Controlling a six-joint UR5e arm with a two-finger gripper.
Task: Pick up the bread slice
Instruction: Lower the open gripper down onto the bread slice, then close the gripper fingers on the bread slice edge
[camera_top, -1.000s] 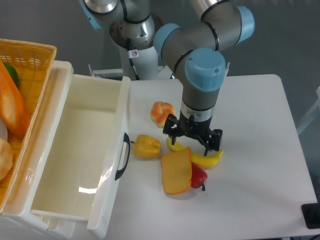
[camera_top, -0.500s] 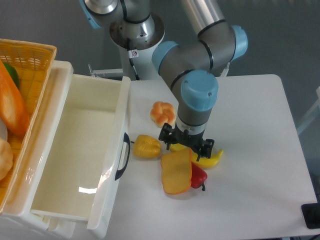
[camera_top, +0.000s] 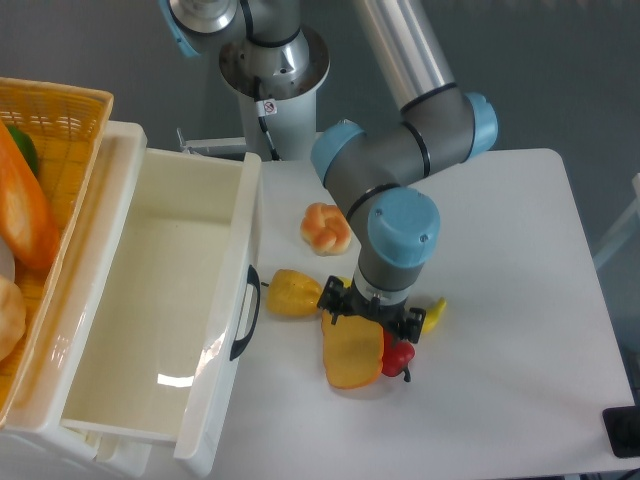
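Note:
The bread slice (camera_top: 350, 357) lies flat on the white table (camera_top: 500, 300), pale orange with a darker crust rim, its upper end hidden under my gripper. My gripper (camera_top: 368, 318) hangs directly over that upper end, jaws spread wide, one finger at the slice's left edge and the other over the red pepper (camera_top: 398, 356). Nothing is held between the fingers.
A yellow pepper (camera_top: 292, 293) lies left of the slice, an orange bread roll (camera_top: 326, 227) behind it, and a banana (camera_top: 430, 313) peeks out right of the gripper. An open white drawer (camera_top: 160, 310) and a yellow basket (camera_top: 40, 200) fill the left side.
The gripper has moved down, from above the banana to over the bread slice's upper end. The objects have not shifted.

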